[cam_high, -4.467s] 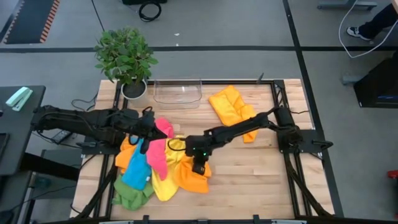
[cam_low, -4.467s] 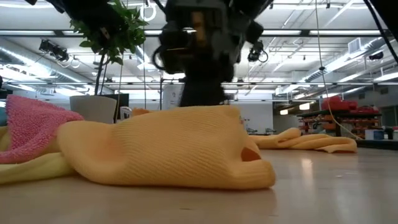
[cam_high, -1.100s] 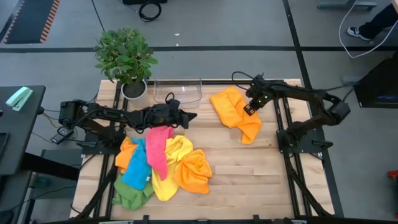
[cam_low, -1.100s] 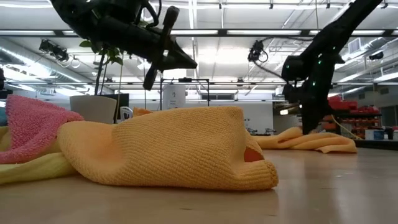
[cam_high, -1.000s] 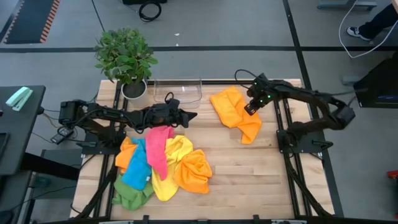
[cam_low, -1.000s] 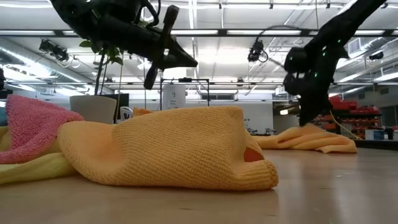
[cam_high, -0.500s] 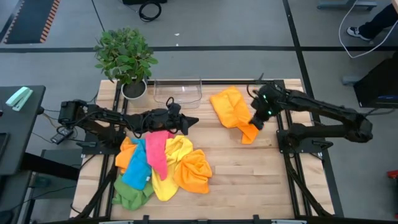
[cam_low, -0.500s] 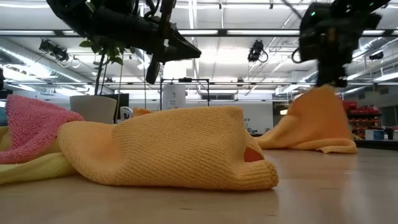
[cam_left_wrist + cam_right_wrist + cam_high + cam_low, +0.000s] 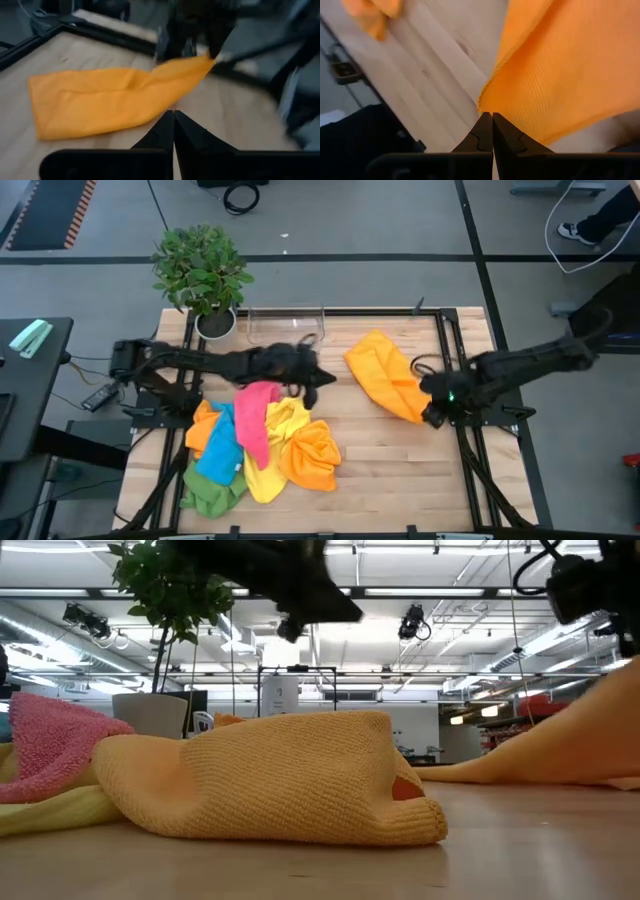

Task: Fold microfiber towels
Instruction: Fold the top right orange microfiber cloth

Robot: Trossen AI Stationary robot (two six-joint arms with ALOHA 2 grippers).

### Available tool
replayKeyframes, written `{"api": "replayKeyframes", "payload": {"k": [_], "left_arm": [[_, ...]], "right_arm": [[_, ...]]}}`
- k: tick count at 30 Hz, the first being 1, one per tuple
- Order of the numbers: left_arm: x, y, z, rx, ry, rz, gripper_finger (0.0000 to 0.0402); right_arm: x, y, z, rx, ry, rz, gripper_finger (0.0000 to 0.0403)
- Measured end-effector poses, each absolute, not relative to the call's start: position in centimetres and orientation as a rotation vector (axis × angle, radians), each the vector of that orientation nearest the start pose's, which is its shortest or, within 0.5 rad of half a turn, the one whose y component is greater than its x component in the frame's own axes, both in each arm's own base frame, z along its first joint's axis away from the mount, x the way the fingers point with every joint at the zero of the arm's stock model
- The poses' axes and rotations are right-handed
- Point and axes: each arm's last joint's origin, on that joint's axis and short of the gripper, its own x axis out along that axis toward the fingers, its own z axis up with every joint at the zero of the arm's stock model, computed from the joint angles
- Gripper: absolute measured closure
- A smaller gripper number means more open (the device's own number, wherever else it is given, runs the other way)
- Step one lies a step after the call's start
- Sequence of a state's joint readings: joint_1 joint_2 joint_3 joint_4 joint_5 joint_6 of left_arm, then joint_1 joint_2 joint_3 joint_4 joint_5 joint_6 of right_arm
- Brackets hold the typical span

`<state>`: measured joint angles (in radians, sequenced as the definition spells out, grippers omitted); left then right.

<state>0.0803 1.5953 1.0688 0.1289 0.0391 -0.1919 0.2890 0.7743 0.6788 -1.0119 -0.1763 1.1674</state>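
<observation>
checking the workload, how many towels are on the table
7 visible: one orange towel apart on the right, held by the right gripper; six in the pile at left: pink, blue, green, yellow and two orange. More may be hidden underneath.

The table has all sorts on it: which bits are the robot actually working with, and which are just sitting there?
In the job:
- orange towel, one corner pinched and pulled by the right gripper
- towel pile: pink, yellow, blue, green, orange
- left gripper, shut, empty, above the table between pile and orange towel

Just there:
- potted plant
- clear tray
</observation>
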Motion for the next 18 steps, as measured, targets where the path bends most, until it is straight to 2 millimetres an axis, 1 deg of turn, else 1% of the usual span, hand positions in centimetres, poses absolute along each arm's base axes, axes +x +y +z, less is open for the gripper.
{"api": "replayKeyframes", "payload": {"k": [2, 5, 7, 9, 11, 14, 16, 18], "left_arm": [[37.9, 3.1, 25.7, -0.117, 0.478, 0.039, 0.0359], [41.2, 3.8, 24.4, -0.002, 0.593, 0.009, 0.0329], [43.4, 4.7, 23.7, 0.056, 0.605, 0.0, 0.0307], [45.4, 6.5, 23.2, 0.071, 0.604, -0.002, 0.0288], [47.3, 8.9, 22.4, 0.067, 0.58, -0.039, 0.0272], [49.8, 12.0, 20.6, 0.06, 0.567, -0.098, 0.0257], [51.0, 13.5, 19.3, 0.071, 0.588, -0.142, 0.0253], [52.6, 14.1, 18.1, 0.093, 0.569, -0.171, 0.0251]], "right_arm": [[12.0, 5.4, 22.7, 0.976, 1.245, -0.308, 0.04], [12.1, 7.3, 20.8, 0.993, 1.306, -0.362, 0.04], [11.7, 8.2, 19.7, 1.01, 1.33, -0.4, 0.04], [11.6, 9.1, 18.9, 1.044, 1.324, -0.408, 0.04], [11.3, 9.5, 18.2, 1.072, 1.299, -0.414, 0.04], [11.0, 9.9, 17.4, 1.109, 1.259, -0.426, 0.04], [10.8, 10.0, 17.1, 1.116, 1.257, -0.441, 0.04], [10.7, 9.9, 16.9, 1.123, 1.256, -0.447, 0.04]]}}
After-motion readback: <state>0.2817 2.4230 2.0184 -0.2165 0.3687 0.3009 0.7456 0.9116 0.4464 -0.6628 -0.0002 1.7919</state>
